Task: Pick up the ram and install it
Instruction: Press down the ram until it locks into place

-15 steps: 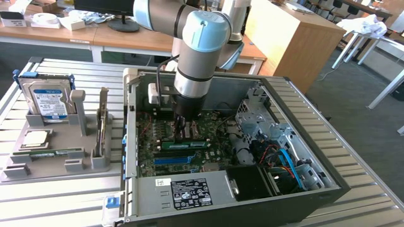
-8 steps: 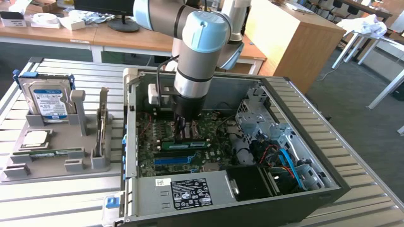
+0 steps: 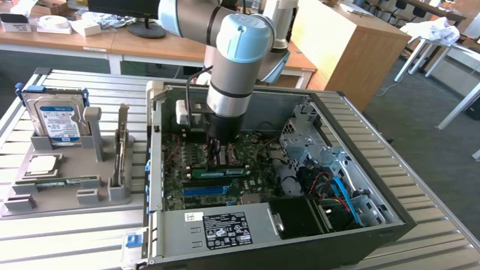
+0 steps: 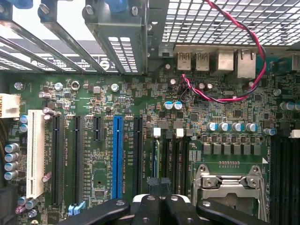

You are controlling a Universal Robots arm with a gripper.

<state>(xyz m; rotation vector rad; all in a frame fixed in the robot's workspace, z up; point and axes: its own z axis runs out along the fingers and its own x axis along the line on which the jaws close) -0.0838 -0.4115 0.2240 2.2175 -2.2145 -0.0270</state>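
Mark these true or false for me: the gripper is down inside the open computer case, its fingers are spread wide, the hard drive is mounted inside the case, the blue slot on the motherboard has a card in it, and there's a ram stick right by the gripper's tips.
1. The gripper is inside the open computer case: true.
2. Its fingers are spread wide: false, they are shut.
3. The hard drive is inside the case: false, it stands in the grey holder outside it.
4. The blue slot holds a card: false, it is empty.
5. A ram stick lies at the gripper's tips: true.
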